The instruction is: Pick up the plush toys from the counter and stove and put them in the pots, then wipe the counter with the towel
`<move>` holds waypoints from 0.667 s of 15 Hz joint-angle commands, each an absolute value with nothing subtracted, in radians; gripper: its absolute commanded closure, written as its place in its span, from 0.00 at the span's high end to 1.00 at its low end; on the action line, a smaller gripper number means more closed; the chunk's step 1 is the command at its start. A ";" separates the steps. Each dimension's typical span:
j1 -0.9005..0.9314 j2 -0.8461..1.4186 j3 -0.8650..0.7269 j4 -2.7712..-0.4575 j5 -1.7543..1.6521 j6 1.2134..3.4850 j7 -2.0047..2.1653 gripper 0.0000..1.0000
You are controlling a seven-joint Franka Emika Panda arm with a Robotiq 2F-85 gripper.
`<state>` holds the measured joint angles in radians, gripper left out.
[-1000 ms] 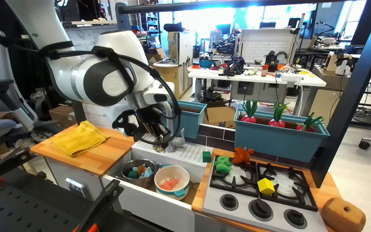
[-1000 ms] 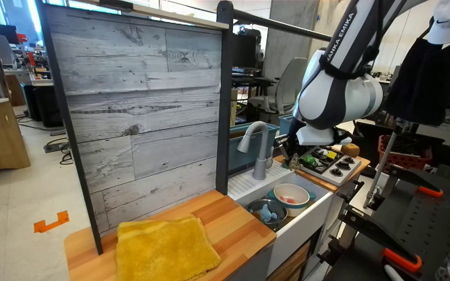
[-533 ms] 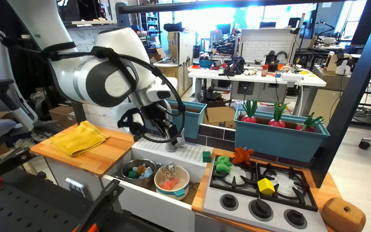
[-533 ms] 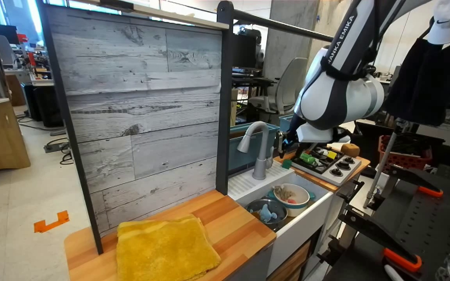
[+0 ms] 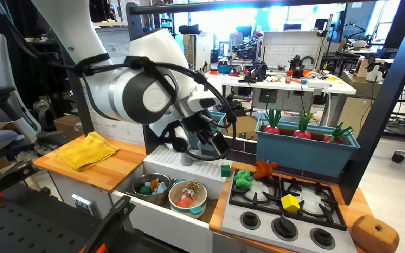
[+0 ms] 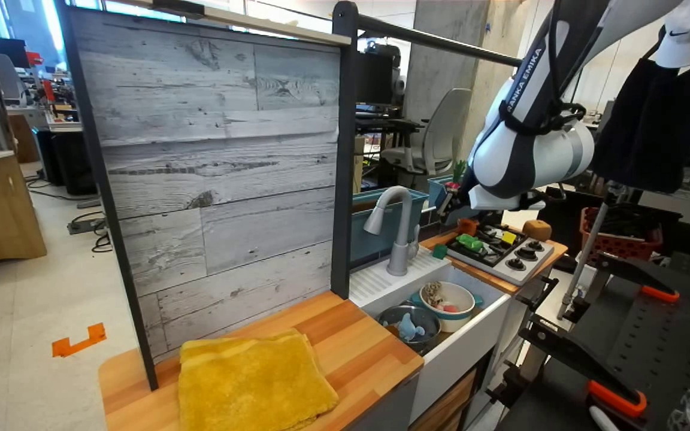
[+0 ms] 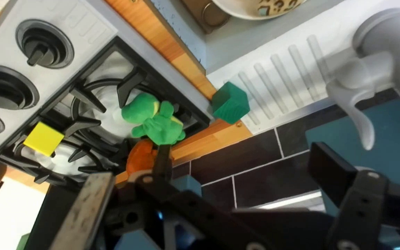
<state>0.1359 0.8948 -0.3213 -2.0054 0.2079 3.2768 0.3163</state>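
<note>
Jaws hung well apart, nothing gripped. Green plush toy (image 7: 161, 123) lay on stove (image 5: 264, 218), left burner's grate; seemed light, soft, hardly slippery or fragile; broad squeeze around body looked surest.

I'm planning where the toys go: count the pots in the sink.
2. The steel pot stands in the sink on the side nearer the towel; the white-and-teal pot stands beside it, nearer the stove. A small one behind them could be hidden.

"RANKA EMIKA" lettering (image 6: 525, 80) on the arm (image 6: 518, 160), a Nike swoosh (image 6: 677, 32) on the white cap (image 6: 687, 48).
</note>
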 commanded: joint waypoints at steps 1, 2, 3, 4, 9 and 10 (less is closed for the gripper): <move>0.088 0.982 -0.294 -1.906 0.235 3.341 0.292 1.00; 0.080 1.003 -0.292 -1.881 0.239 3.341 0.293 1.00; 0.065 1.028 -0.280 -1.850 0.242 3.342 0.296 1.00; 0.048 1.051 -0.265 -1.820 0.243 3.345 0.299 1.00; -0.023 1.157 -0.167 -1.679 0.236 3.342 0.298 1.00; -0.031 1.177 -0.152 -1.652 0.236 3.339 0.298 1.00</move>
